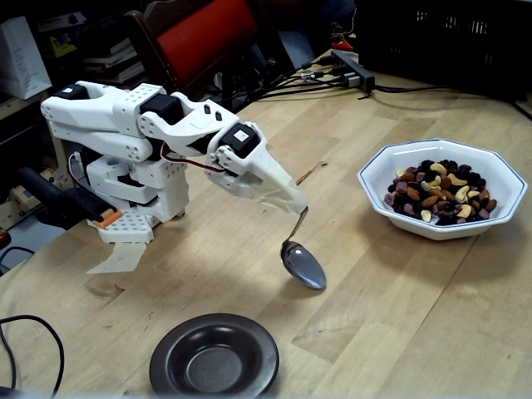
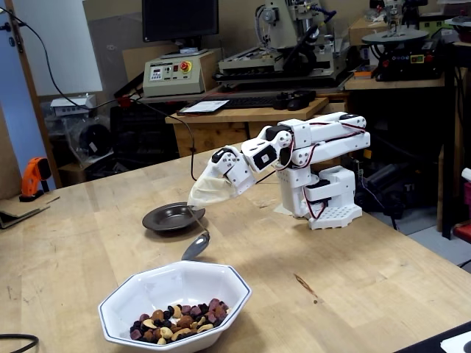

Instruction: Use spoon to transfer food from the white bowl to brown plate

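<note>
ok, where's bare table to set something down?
Bare wood between the dark brown round plate and the white octagonal bowl, right of the hanging silver metal spoon. Crowded around the white arm base and along the cables at the back.

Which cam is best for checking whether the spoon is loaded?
The fixed view looking down over the brown plate: the spoon shows its whole oval bowl, apparently without food. In the other fixed view the spoon is small, edge-on, partly behind the white bowl rim.

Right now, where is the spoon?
In both fixed views the spoon hangs from the gripper above bare table, between the brown plate and the white bowl, empty.
</note>
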Available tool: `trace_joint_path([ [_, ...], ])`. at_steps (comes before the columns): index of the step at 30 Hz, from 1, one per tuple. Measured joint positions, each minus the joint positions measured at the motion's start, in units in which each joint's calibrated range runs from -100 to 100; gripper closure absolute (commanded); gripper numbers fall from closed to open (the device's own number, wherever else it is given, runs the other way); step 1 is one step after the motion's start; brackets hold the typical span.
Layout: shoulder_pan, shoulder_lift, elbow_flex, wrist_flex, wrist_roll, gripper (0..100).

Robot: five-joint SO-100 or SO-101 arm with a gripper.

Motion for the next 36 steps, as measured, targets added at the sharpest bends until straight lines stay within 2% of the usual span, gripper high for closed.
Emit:
trace_joint_path([
  [8, 3.5, -1.12, 0.76, 1.28, -1.17, 96],
  [36, 3.58, -1.12, 0.76, 1.28, -1.17, 96],
])
